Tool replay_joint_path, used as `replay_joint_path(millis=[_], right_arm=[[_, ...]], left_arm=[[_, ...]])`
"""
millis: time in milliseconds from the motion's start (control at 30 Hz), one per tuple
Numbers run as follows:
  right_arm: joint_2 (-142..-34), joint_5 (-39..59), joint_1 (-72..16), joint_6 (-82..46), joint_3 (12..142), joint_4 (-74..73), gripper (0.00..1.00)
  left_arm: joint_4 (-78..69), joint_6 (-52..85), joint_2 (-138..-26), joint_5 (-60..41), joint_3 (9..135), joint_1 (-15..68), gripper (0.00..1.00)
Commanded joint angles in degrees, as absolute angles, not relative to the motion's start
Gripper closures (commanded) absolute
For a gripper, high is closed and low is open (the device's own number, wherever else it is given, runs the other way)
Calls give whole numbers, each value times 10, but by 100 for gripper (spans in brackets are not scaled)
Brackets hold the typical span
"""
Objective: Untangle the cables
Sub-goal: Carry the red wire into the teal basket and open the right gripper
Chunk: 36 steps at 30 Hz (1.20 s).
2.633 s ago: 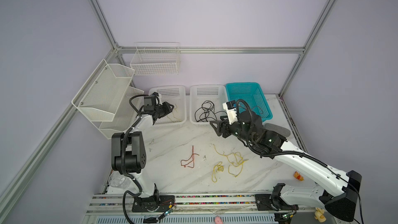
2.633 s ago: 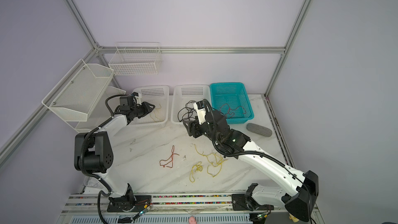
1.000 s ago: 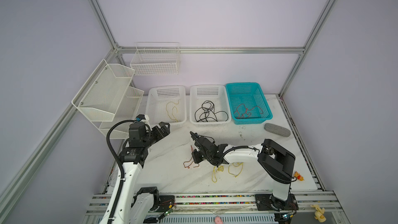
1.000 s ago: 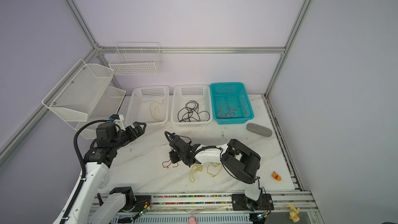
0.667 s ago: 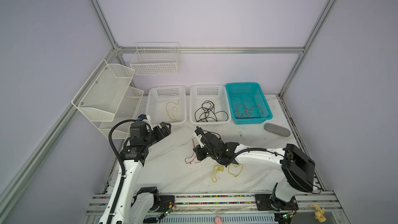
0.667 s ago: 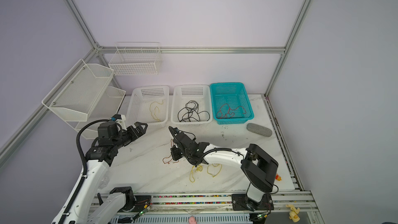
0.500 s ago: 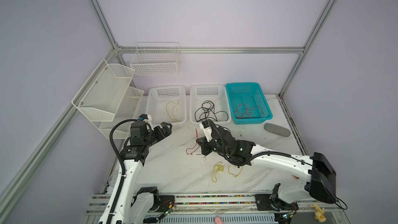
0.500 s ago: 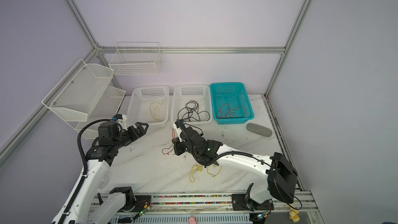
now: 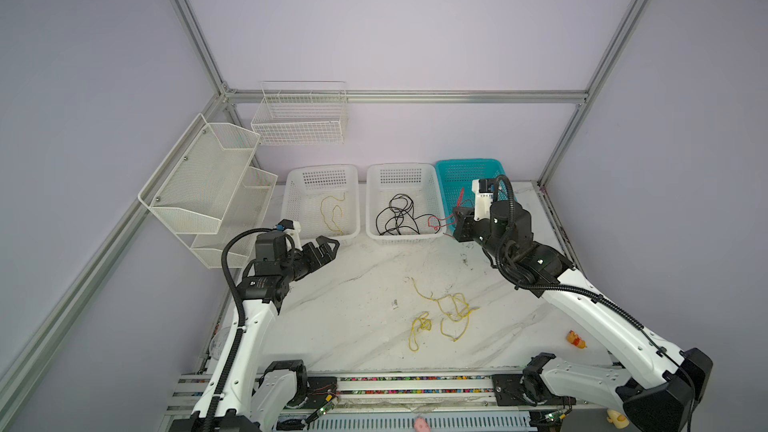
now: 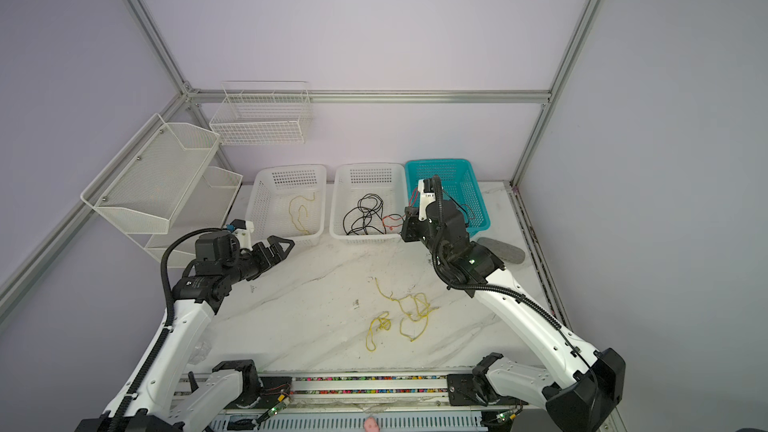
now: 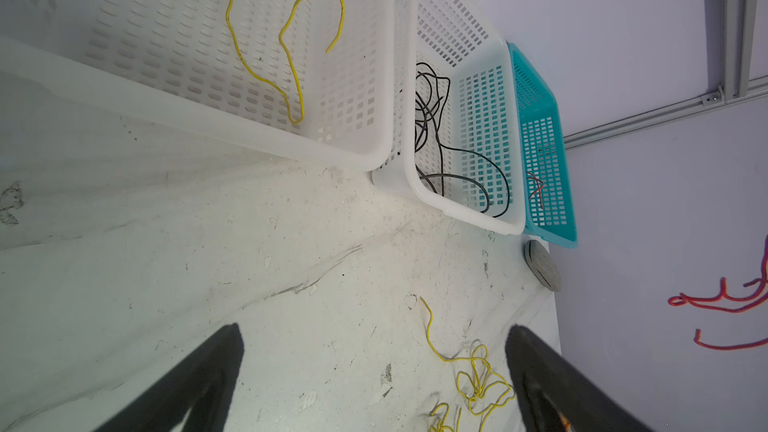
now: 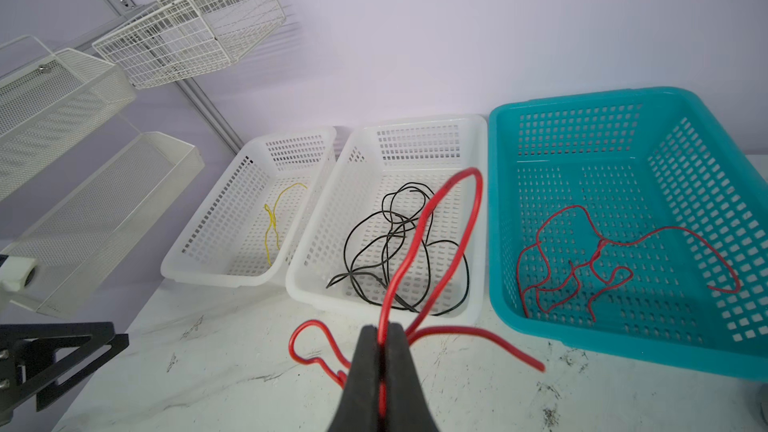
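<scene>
Lifted off the white marble tabletop since a second ago, the thin red cable is now pinched in the closed right gripper between the middle white plastic basket and the teal plastic basket, while the left gripper is held wide apart and the tangled yellow cables are left on the marble.

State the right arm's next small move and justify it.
Probably carry the red cable over the teal basket and release it: the right gripper is shut on it, short of that basket, which already holds loose red cables.
</scene>
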<state>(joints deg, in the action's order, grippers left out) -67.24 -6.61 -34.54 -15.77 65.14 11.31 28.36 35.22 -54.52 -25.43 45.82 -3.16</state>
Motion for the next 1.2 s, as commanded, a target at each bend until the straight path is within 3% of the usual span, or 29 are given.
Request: replay_joint_path(millis=[0,167,367,667,933,1167], right_arm=[[-702,-73,-303,-172,657,113,100],[-740,-37,-205,-232,639,48,100],[-809,-34,-149,-284,640,-7,100],[-907,-24,-106,-314,667,-38,100],[-924,-30,-101,-318,666,-45,100],[-924,-23,-101,-319,662,-57,75]], left_arm=[[268,335,-546,-282,438,-26,0],[267,333,-554,-293,441,-25,0],[266,333,-559,-301,440,-25,0],[266,335,-562,-307,438,-25,0],[265,336,-571,-318,438,-23,0],[265,335,-575,-321,437,-16,0]])
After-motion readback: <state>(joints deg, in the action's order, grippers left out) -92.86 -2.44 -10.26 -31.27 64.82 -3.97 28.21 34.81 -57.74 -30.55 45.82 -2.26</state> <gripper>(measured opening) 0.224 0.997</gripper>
